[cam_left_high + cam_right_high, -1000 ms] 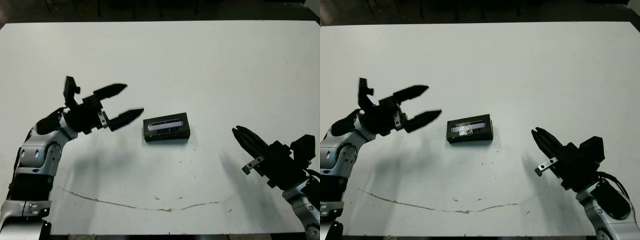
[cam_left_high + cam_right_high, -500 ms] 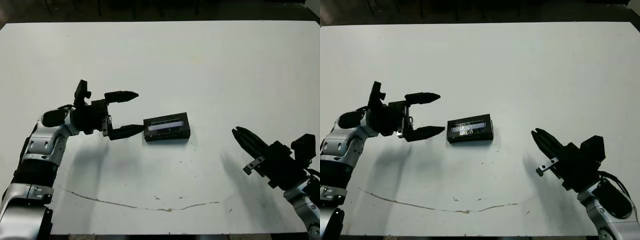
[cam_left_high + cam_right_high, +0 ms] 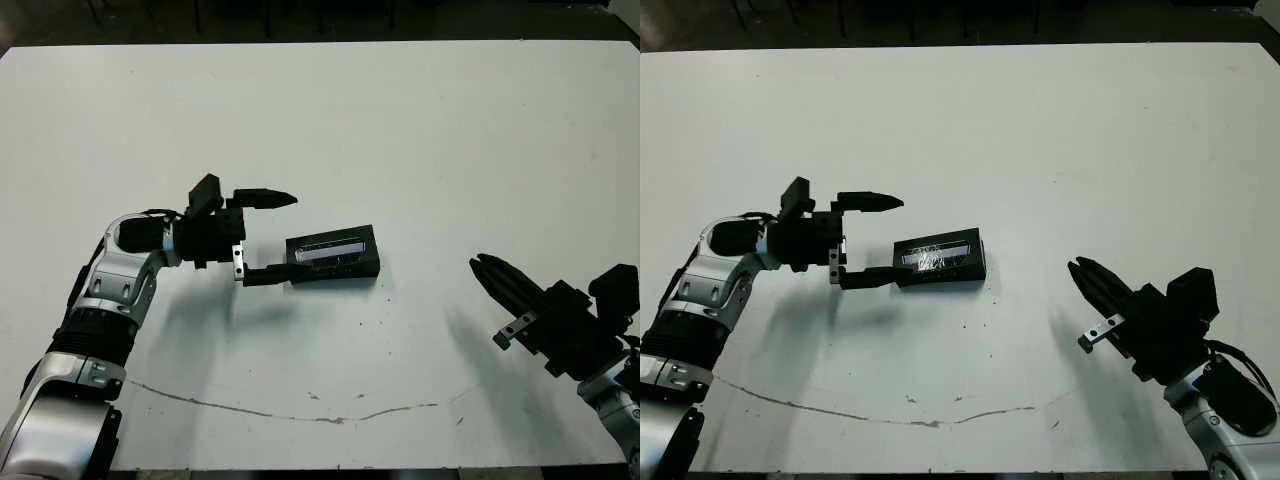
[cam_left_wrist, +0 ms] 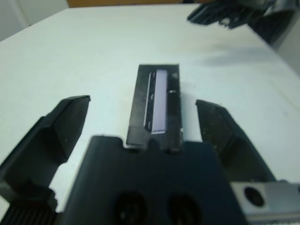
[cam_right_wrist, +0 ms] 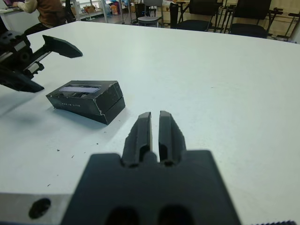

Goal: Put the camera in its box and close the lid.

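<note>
Left hand (image 3: 272, 236) now nearer, wide open, empty, at the lidded box's (image 3: 333, 256) end.

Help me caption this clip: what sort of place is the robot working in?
Probably an office or lab workroom: a large white table, rolling office chairs beyond its far edge, and a seated person at cluttered desks in the background.

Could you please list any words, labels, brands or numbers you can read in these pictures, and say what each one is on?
None can be read.
The lid on the box has a shiny window strip with pale marks beside it, too blurred to read.
The left claw, the right claw and the table show no writing.
</note>
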Robot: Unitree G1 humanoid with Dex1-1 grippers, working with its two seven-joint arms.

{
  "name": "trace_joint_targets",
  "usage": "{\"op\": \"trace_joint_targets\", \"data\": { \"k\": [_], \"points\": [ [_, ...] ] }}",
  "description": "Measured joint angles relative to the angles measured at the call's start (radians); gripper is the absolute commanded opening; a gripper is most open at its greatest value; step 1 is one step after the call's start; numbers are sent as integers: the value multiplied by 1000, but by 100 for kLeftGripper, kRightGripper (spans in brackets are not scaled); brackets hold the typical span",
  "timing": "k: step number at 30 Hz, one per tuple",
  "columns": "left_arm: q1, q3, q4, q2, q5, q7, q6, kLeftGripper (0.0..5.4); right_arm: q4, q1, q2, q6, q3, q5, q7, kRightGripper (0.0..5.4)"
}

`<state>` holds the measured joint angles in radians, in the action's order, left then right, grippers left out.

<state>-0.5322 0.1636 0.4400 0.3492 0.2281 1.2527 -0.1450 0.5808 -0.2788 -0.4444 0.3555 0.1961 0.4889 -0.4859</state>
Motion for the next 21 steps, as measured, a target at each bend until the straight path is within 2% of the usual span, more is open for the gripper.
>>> {"op": "trace_joint_targets", "data": {
  "k": [4,21],
  "points": [
    [0,21,18,-1,-7,4,-23,539,0,-1,0,0,5,-4,-2,0],
    [-3,40,35,13,-40,38,23,539,0,-6,1,-10,7,12,-30,0]
  ]
}}
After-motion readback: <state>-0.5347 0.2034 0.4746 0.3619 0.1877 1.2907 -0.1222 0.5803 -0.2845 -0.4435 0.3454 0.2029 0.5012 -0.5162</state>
